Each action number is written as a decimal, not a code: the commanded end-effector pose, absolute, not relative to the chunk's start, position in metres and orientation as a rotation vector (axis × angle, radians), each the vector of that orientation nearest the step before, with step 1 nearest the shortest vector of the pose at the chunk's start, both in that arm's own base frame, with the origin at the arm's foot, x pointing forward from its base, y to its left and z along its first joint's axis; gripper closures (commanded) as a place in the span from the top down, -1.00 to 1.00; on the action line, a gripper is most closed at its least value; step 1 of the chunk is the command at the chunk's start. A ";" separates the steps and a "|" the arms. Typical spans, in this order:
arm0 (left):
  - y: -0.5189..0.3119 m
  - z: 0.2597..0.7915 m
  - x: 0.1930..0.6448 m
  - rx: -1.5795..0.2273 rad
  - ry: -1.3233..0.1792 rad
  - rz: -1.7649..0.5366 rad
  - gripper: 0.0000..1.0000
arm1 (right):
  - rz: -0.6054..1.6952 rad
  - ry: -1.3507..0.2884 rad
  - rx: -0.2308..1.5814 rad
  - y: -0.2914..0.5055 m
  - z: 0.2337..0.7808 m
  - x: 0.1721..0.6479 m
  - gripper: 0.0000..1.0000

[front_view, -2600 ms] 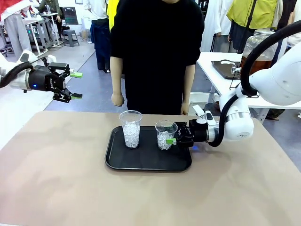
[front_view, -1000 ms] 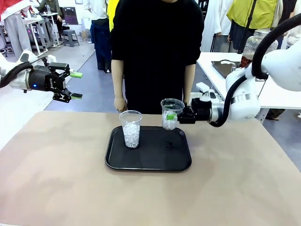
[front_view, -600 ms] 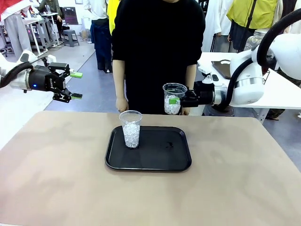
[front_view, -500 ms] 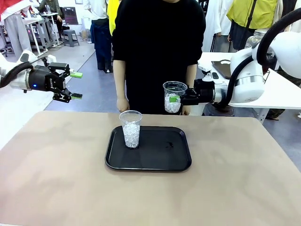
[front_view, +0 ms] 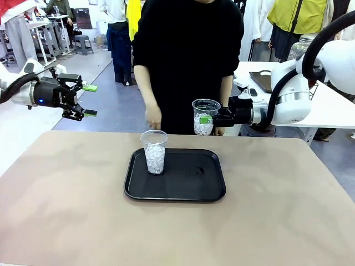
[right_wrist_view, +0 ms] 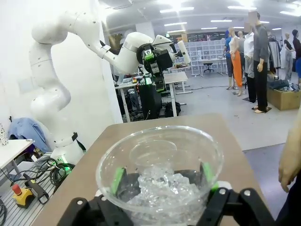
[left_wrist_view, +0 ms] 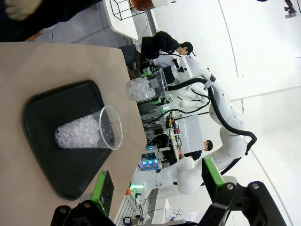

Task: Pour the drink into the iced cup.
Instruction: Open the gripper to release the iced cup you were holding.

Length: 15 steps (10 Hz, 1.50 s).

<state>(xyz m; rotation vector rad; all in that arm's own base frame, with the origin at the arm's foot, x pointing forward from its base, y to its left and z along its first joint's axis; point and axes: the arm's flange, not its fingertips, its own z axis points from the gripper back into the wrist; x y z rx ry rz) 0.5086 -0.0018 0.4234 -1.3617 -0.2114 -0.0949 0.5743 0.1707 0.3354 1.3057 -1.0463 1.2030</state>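
My right gripper point(front_view: 206, 118) is shut on a clear iced cup point(front_view: 203, 117) and holds it upright in the air over the table. In the right wrist view the cup point(right_wrist_view: 160, 172) sits between the green pads point(right_wrist_view: 117, 181), with ice in its bottom. A second iced cup point(front_view: 154, 152) stands on the black tray point(front_view: 183, 191), and the left wrist view has that cup point(left_wrist_view: 88, 134) lying sideways in the picture. My left gripper point(front_view: 89, 100) hangs open and empty at the far left, above the floor. The drink is hidden behind my right arm; the top of a glass jar point(front_view: 300, 47) shows.
A person in black stands at the far side, one hand point(front_view: 152, 117) beyond the table's edge, behind the cup on the tray. A white side table point(front_view: 252, 83) stands behind my right arm. The tan tabletop point(front_view: 66, 210) lies bare around the tray.
My right gripper lifted its iced cup off the tray, up and toward the far edge, then held nearly still. The person's hand moved inward toward the cup on the tray. My left gripper stayed put.
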 end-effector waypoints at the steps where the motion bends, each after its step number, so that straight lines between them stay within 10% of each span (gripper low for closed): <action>1: -0.002 0.424 0.507 -1.359 -0.215 -0.093 1.00 | 1.216 -1.071 1.298 0.172 0.338 0.572 0.60; 15: -0.002 0.424 0.507 -1.359 -0.215 -0.093 1.00 | 1.216 -1.071 1.298 0.172 0.338 0.572 0.60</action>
